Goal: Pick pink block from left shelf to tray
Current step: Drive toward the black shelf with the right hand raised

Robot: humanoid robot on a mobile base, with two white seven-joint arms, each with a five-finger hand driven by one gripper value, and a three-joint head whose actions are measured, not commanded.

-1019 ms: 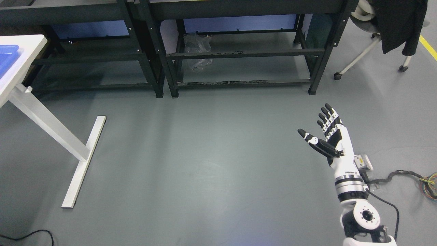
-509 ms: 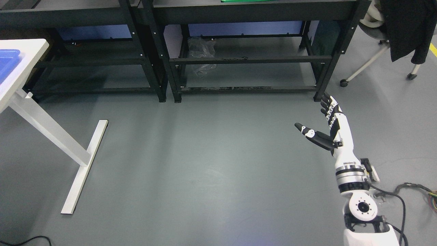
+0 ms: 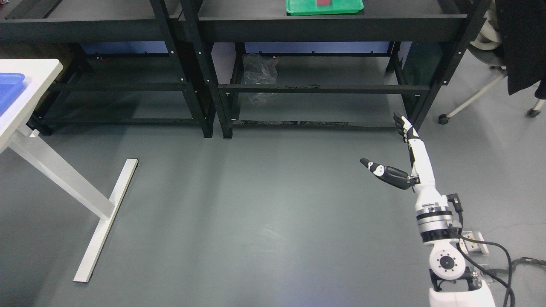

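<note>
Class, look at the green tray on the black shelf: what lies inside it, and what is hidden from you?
Inside the green tray lies a pink-red block, cut off by the picture's top edge. The tray's far part and the rest of the block are out of frame, so anything else there cannot be seen.

Open right hand (image 3: 405, 157) above floor (image 3: 256, 204)

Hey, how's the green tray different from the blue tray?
The green tray sits on the black shelf at top centre and holds a pinkish block. The blue tray sits on the white table at the left edge, mostly cropped, its contents unseen. Both are shallow and rimmed.
</note>
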